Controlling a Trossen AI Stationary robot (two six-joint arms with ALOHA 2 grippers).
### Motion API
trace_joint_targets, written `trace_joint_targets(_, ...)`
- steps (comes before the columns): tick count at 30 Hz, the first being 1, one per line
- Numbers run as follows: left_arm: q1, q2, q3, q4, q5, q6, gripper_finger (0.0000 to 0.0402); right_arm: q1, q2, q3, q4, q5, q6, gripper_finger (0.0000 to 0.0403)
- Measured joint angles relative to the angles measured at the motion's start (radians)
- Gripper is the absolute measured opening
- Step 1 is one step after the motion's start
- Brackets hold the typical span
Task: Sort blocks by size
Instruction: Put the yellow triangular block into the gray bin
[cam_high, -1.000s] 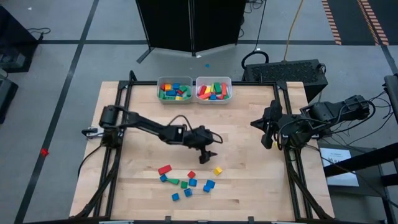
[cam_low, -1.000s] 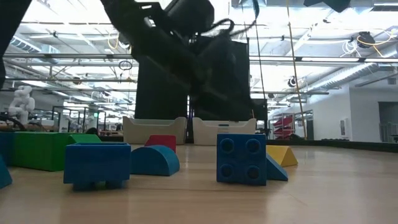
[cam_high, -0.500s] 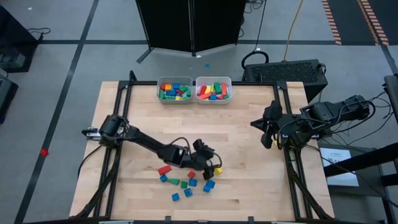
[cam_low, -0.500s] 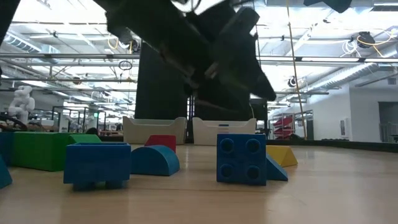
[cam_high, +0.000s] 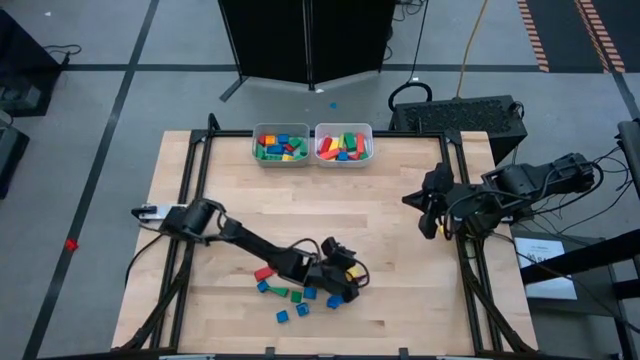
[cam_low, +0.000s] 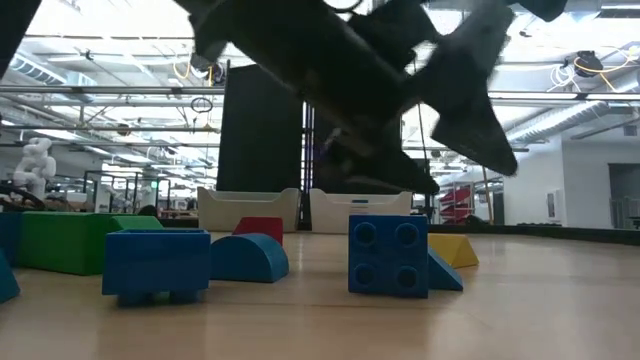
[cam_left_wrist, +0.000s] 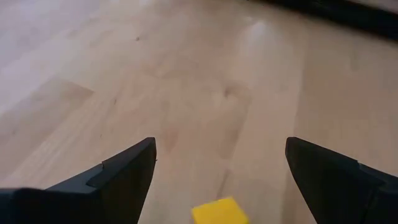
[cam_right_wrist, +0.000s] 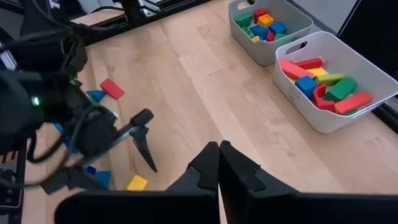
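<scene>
The left gripper (cam_high: 350, 280), fingers spread wide, hangs just over the yellow block (cam_high: 352, 272) beside the loose blocks (cam_high: 300, 295) (the right gripper (cam_high: 428, 210) waits shut, well apart).

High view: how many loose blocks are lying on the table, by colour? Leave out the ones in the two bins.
Blue blocks: 5
Green blocks: 2
Red blocks: 1
Yellow blocks: 1
Total: 9 showing; the left pincer, low over the cluster, may hide more.
</scene>
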Motion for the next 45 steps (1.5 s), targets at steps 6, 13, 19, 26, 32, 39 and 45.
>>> trace_joint_targets(6, -0.002, 0.076, 0.074, -0.13, 0.002, -0.039, 0.0358, 0.0, 0.023, 0.0, 0.0, -0.003, 0.011, 0.0)
trace_joint_targets(13, 0.0, 0.085, 0.078, -0.282, 0.038, -0.199, 0.0358, 0.0, 0.068, 0.0, 0.0, -0.003, 0.008, 0.0)
trace_joint_targets(19, -0.006, 0.083, 0.079, -0.395, 0.077, -0.192, 0.0347, 0.0, 0.088, 0.0, -0.01, -0.028, 0.005, 0.0)
trace_joint_targets(26, 0.0, 0.083, 0.077, -0.442, 0.111, -0.2, 0.028, 0.0, 0.084, 0.0, -0.009, -0.055, 0.007, 0.0)
trace_joint_targets(32, 0.007, 0.083, 0.077, -0.436, 0.143, -0.101, 0.0173, 0.0, 0.084, 0.0, -0.008, -0.053, 0.01, 0.0)
trace_joint_targets(39, 0.052, 0.014, 0.069, -0.458, 0.208, -0.017, 0.0127, 0.0, 0.084, 0.0, -0.008, -0.054, 0.013, 0.0)
trace_joint_targets(45, 0.169, -0.126, 0.066, -0.609, 0.11, 0.093, 0.0127, 0.0, 0.084, 0.0, -0.009, -0.055, 0.007, 0.0)
